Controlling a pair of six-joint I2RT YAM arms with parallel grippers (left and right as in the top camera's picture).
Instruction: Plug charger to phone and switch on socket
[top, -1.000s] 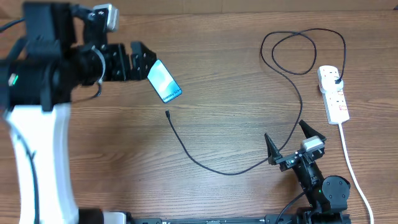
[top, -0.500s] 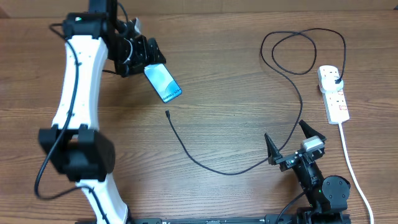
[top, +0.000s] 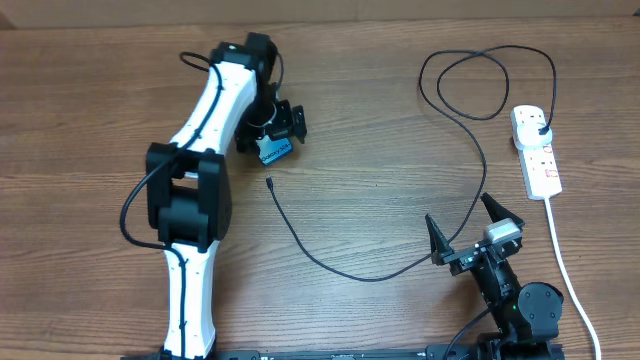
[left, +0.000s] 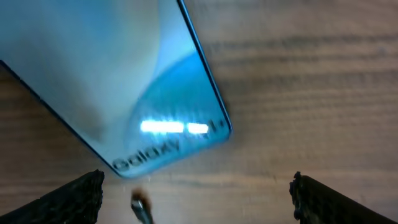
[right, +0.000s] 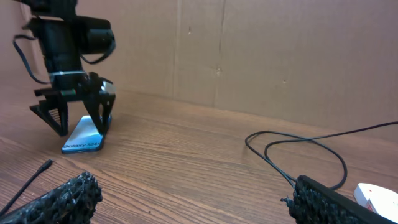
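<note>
Blue-lit phone (top: 274, 153) diag., text end twd charger tip (top: 270, 182)

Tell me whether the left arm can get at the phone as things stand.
Likely yes: the left gripper hangs open just over the phone, jaws wider than its end, with nothing between them. The charger tip lies apart from it.

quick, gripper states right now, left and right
left gripper: open, over the phone, not gripping it
right gripper: open, empty
</note>
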